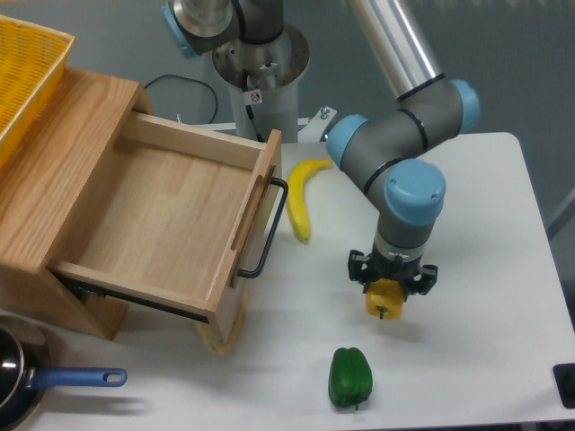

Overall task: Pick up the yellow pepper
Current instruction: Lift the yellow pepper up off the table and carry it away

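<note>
Drawer box (81, 197) on table (485, 233) left side, drawer open. Basket (22, 72) atop box, back-left corner. Banana (302, 193) mid-table. Pepper (385, 298) right of banana, in gripper (392, 280). Second pepper (350, 377) near front edge. Pan (36, 382) front-left corner.

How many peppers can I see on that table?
2. The yellow pepper is held in the gripper, near the table's middle; the green pepper lies closer to the front edge. The open wooden drawer looks empty, but nothing shows behind the cabinet.

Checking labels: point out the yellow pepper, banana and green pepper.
yellow pepper (385, 302): fixed camera, lower body below the gripper.
banana (299, 199): fixed camera, middle of the curve.
green pepper (349, 376): fixed camera, centre of the body.
</note>
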Available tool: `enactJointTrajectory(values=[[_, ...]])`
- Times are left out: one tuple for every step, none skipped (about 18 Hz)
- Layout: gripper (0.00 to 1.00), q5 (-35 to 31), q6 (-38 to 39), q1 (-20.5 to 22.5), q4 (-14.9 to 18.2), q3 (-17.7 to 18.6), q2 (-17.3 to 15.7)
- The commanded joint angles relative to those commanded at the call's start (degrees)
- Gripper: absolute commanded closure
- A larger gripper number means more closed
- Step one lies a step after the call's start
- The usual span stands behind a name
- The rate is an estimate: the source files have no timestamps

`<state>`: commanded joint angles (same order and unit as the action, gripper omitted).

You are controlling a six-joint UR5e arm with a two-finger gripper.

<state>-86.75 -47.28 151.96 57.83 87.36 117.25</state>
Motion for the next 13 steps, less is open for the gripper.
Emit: enactJointTrajectory(values=[[0.71, 0.0, -1.6, 0.4, 0.8, -0.1, -0.5], [0.71, 0.0, -3.5, 1.0, 1.5, -0.1, -0.9], [0.71, -0.1, -4.9, 1.5, 2.0, -0.2, -1.1], [0.71, -0.1, -5.9, 2.2, 2.5, -0.3, -1.6], [0.71, 0.0, -6.6, 2.7, 3.1, -0.5, -1.8], [0.71, -0.1, -7.6, 3.2, 4.0, -1.1, -1.9], [0.71, 0.0, -9.4, 3.7, 5.3, -1.8, -2.5], [0.71, 0.0, -11.8, 4.4, 7.0, -2.7, -2.8], [0.71, 0.0, -13.8, 4.9, 9.0, -3.9, -3.0], [0.71, 0.0, -15.4, 5.5, 11.0, -5.2, -3.1], [0.71, 0.0, -16.8, 6.4, 12.6, -6.1, -3.3], [0.72, 0.0, -18.7, 7.2, 13.7, -6.8, -3.4], [0.72, -0.1, -21.0, 7.7, 14.7, -7.5, -3.5]])
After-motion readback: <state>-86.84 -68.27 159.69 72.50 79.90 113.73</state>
